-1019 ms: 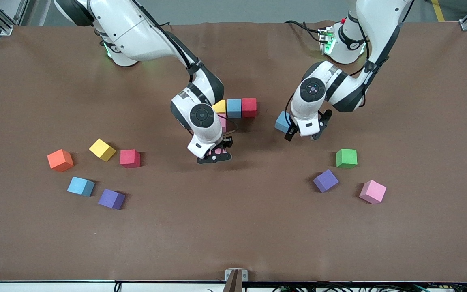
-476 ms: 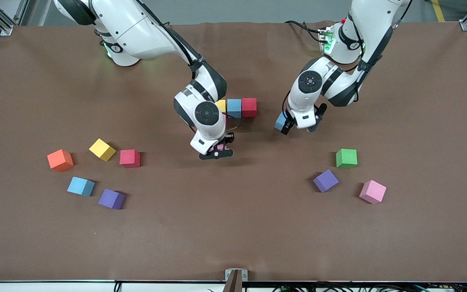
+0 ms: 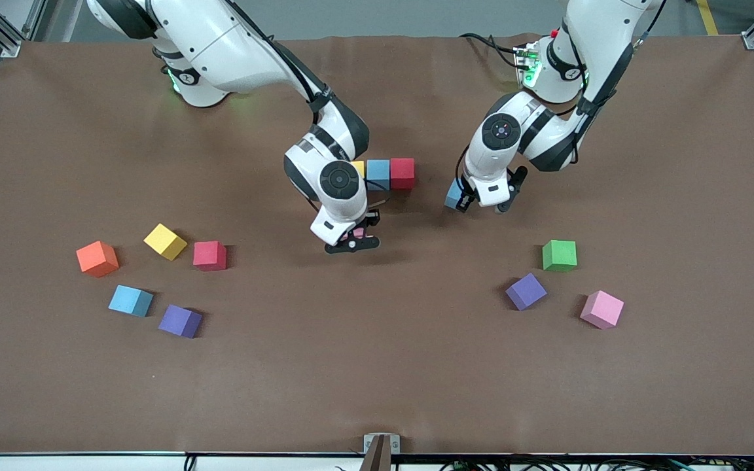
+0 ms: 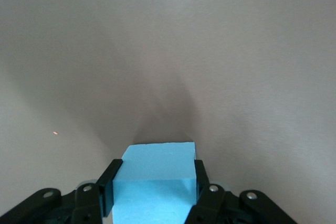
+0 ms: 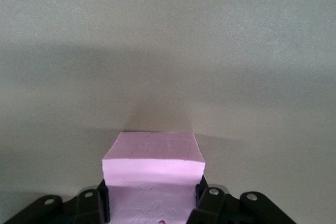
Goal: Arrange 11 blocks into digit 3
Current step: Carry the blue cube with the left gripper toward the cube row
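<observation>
A row of touching blocks stands mid-table: yellow [image 3: 357,169], blue [image 3: 377,174] and red [image 3: 402,173]. My left gripper [image 3: 459,199] is shut on a light blue block [image 3: 451,194], low over the table beside the row's red end; in the left wrist view the blue block [image 4: 157,161] fills the gap between the fingers [image 4: 112,176]. My right gripper [image 3: 353,238] is shut on a pink block [image 5: 152,156], just nearer the camera than the yellow block. The right arm hides whatever lies under it.
Toward the right arm's end lie an orange cube [image 3: 97,258] and loose yellow [image 3: 165,241], red [image 3: 210,255], blue [image 3: 131,300] and purple [image 3: 180,320] blocks. Toward the left arm's end lie green [image 3: 559,255], purple [image 3: 525,291] and pink [image 3: 602,309] blocks.
My left gripper has closed on the light blue block and drawn slightly toward the bases. My right gripper has carried its pink block a little closer to the row.
</observation>
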